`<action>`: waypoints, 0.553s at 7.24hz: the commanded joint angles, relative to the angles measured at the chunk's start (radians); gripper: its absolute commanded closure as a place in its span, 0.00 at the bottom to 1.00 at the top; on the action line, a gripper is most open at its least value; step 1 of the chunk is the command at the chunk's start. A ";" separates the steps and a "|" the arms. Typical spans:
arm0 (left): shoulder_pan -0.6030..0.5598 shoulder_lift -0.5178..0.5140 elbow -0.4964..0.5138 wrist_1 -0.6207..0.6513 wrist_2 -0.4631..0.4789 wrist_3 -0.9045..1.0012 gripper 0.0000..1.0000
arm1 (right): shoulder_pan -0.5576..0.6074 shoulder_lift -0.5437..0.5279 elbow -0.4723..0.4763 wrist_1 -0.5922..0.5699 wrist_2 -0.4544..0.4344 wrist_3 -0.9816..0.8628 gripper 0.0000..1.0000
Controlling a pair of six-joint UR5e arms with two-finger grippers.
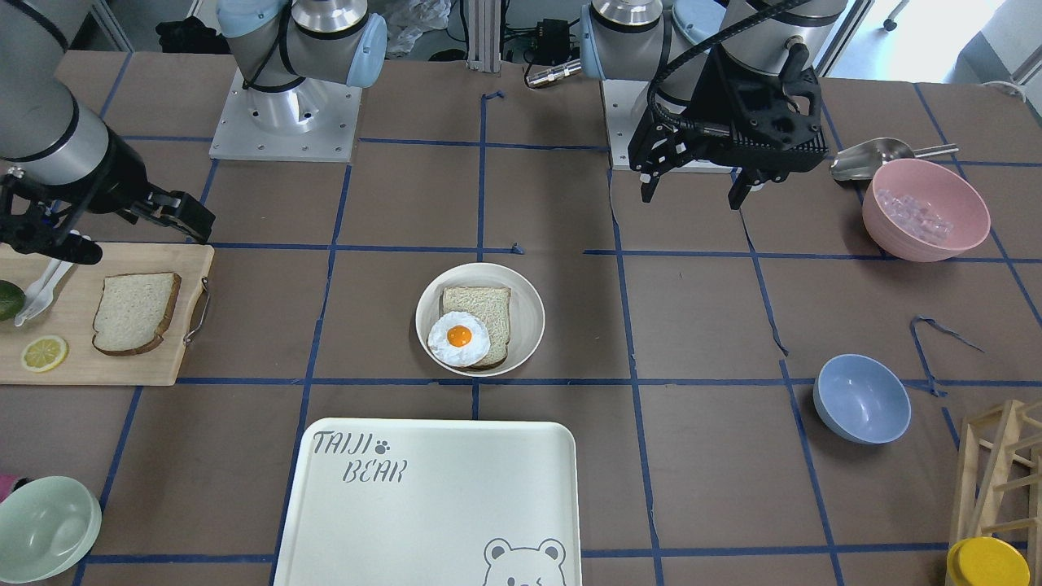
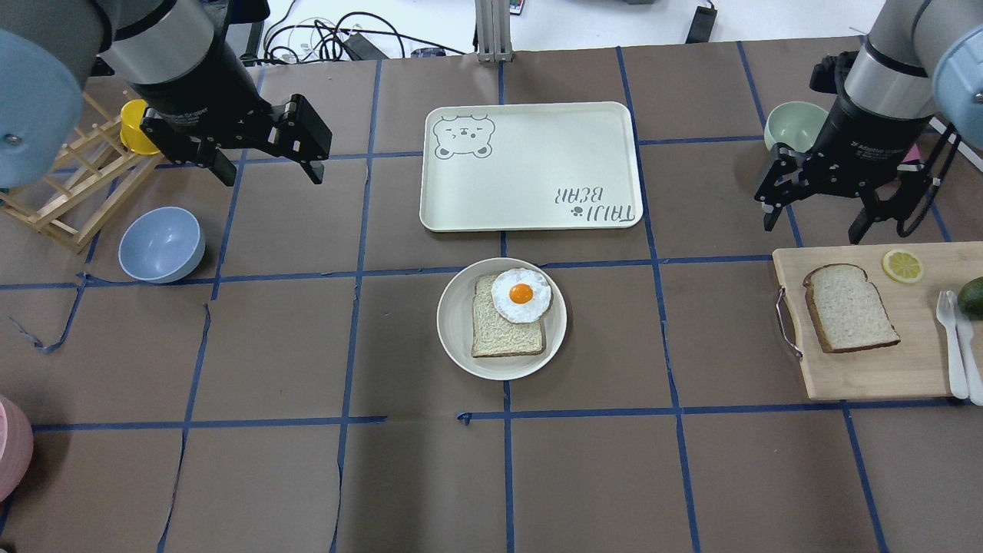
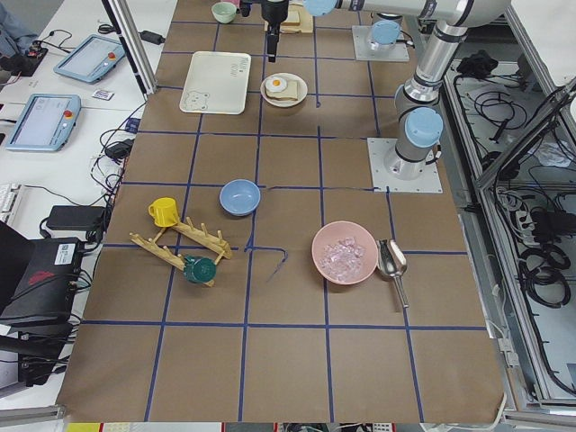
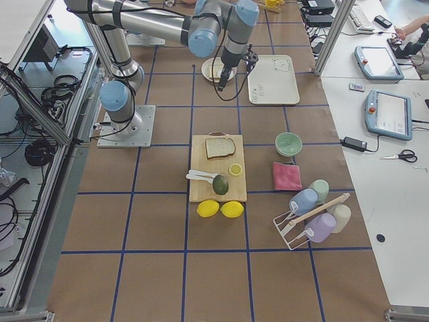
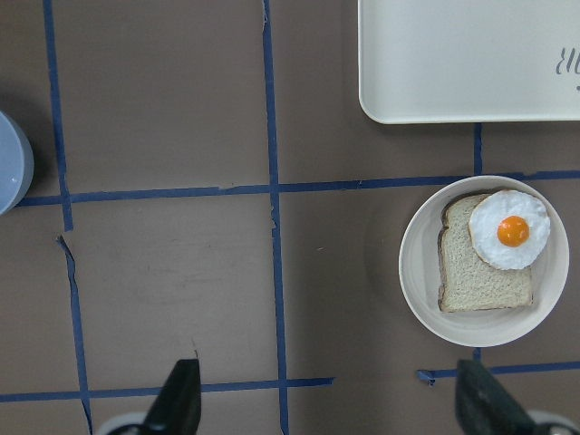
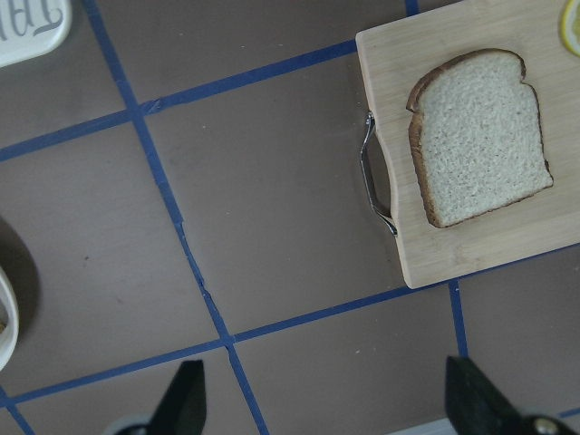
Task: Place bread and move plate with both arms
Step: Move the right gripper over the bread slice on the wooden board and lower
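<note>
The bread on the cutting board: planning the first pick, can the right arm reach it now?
Likely yes: the bread lies bare on the board, and the right gripper hangs open close by, nothing between.

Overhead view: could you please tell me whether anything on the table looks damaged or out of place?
A strip of blue tape curls loose near the blue bowl, and the tape is broken and twisted along a nearby grid line. The fried egg sits off-centre, overhanging a corner of its slice on the plate.
</note>
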 commanded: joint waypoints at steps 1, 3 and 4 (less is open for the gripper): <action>0.001 0.000 0.000 0.000 -0.001 0.000 0.00 | -0.092 0.094 0.056 -0.114 0.000 -0.002 0.18; 0.001 0.000 0.000 0.000 -0.001 0.002 0.00 | -0.095 0.150 0.145 -0.302 -0.053 0.002 0.19; 0.001 0.000 0.000 0.000 -0.001 0.000 0.00 | -0.095 0.165 0.162 -0.336 -0.060 0.008 0.21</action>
